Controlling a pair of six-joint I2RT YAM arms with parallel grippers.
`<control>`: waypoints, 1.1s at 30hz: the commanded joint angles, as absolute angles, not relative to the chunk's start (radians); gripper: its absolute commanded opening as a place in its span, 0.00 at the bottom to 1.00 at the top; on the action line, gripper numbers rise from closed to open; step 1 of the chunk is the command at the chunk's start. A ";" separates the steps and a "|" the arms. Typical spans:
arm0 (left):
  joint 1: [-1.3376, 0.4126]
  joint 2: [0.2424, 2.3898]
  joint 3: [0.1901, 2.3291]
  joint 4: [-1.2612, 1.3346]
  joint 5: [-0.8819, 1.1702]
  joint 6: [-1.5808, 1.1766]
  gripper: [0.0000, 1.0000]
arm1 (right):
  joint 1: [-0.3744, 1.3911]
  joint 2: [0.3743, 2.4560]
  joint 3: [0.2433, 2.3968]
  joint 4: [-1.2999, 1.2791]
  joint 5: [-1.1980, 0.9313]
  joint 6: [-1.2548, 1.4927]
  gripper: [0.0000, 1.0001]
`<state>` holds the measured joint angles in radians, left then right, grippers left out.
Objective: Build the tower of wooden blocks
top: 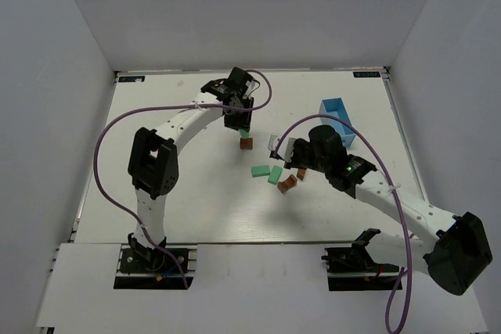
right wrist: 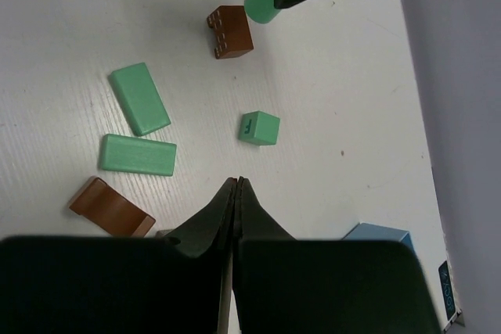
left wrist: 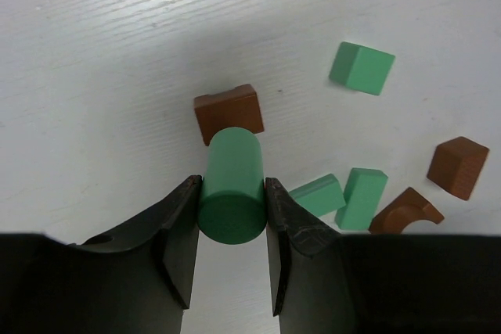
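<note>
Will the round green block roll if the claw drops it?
Probably, if it lands on its side: the green cylinder has a round, smooth wall. Stood on its flat end it likely stays. The left claw grips curved sides, so it may slip.

No readable wording anywhere. Left sticker [top: 131,78] at the far-left corner of the desk [top: 196,209] and right sticker [top: 366,73] at its far-right corner, both blue, print too small to make out. Small dark mark on side of green cube [right wrist: 259,127], undecipherable.
</note>
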<state>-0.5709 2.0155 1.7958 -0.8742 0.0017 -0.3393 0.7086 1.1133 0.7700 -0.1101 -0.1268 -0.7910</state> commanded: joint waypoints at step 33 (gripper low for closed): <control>-0.569 2.079 1.881 -0.922 -0.006 -0.285 0.03 | 0.713 1.115 0.765 -0.147 -0.118 -0.813 0.00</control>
